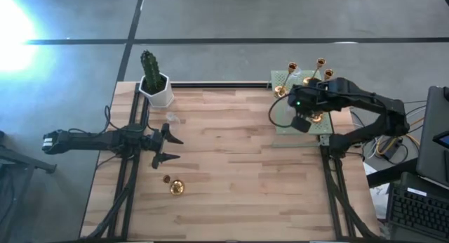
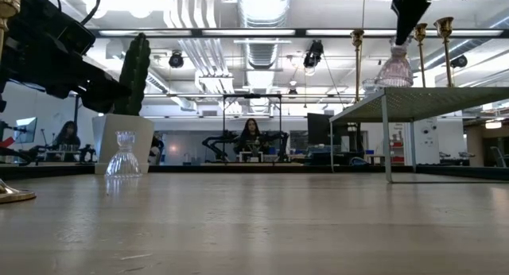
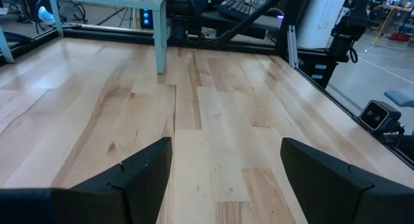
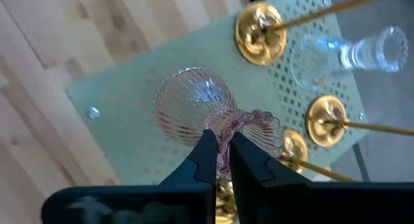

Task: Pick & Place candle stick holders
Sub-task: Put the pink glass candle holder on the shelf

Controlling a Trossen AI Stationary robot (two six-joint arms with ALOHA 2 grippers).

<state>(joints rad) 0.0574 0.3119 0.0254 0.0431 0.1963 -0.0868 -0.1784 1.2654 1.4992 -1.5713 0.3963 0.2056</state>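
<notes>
My right gripper (image 4: 223, 149) hangs over the raised green perforated platform (image 1: 284, 116) at the table's far right and is shut on a pinkish ribbed glass candle stick holder (image 4: 194, 111). Gold candle stick holders (image 1: 292, 67) (image 4: 259, 33) and a clear glass one (image 4: 343, 52) stand on the same platform. My left gripper (image 1: 168, 148) waits open and empty low over the table's left side. A gold holder (image 1: 175, 187) stands on the table just nearer than it. A clear glass holder (image 2: 123, 156) stands on its base in front of the white cactus pot (image 1: 158, 88). My right gripper pinches the pinkish holder's scalloped top rim (image 4: 249, 123) between its two fingers, which come from above, pointing down. The holder stays upright below the fingers (image 2: 395, 68). Its base is at the platform's top; whether it rests there or is just clear, I cannot tell.
The platform stands on thin legs (image 2: 386, 140) above the table, with open wood under and before it. The tall gold stems (image 2: 357, 60) rise close around my right gripper. The middle of the table (image 3: 213, 120) is bare wood. People sit in the room behind.
</notes>
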